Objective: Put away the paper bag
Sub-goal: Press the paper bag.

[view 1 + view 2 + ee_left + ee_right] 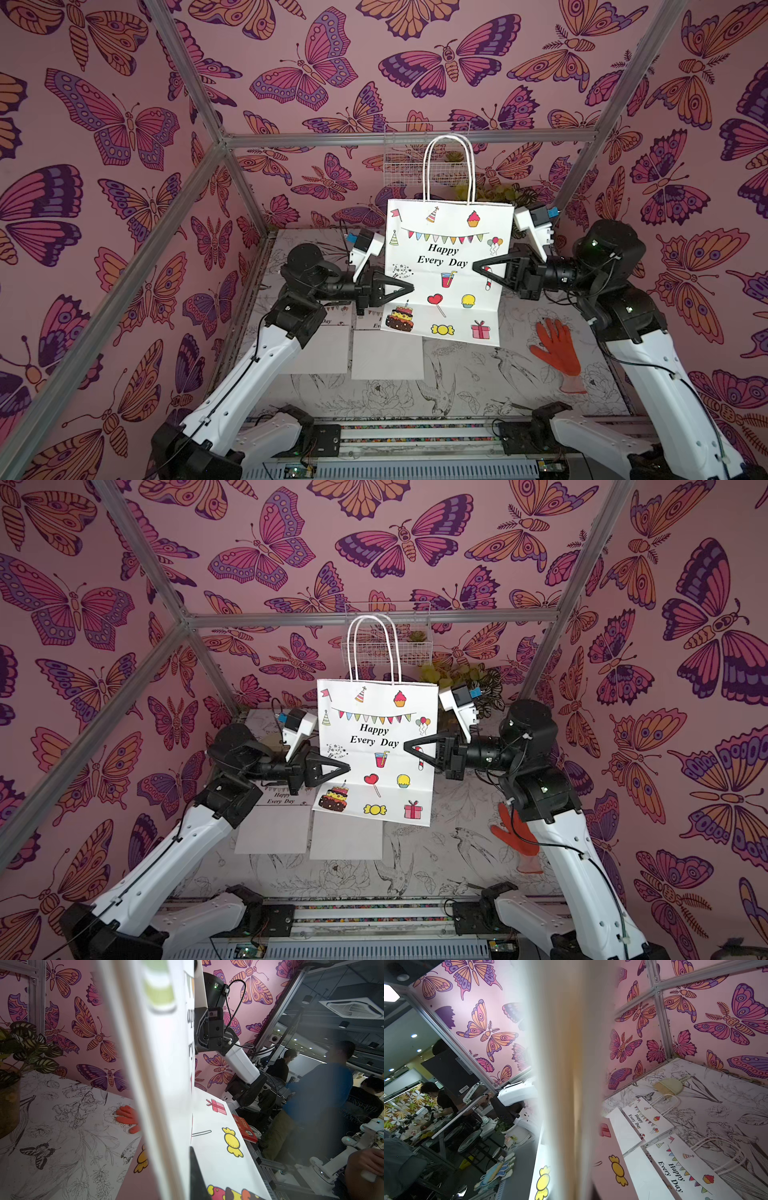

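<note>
Jaws: both pinching paper bag (449, 270) | upright, long axis vertical, handles (424, 178) up

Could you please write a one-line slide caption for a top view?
The left hand and right hand clamp the paper bag upright above the table.

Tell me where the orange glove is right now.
In both top views the glove lies flat on the table on the right side, beside the right arm and just right of the raised bag's lower corner.

White paper bag (449, 266) (party prints) hangs upright, flat, above table.
</note>
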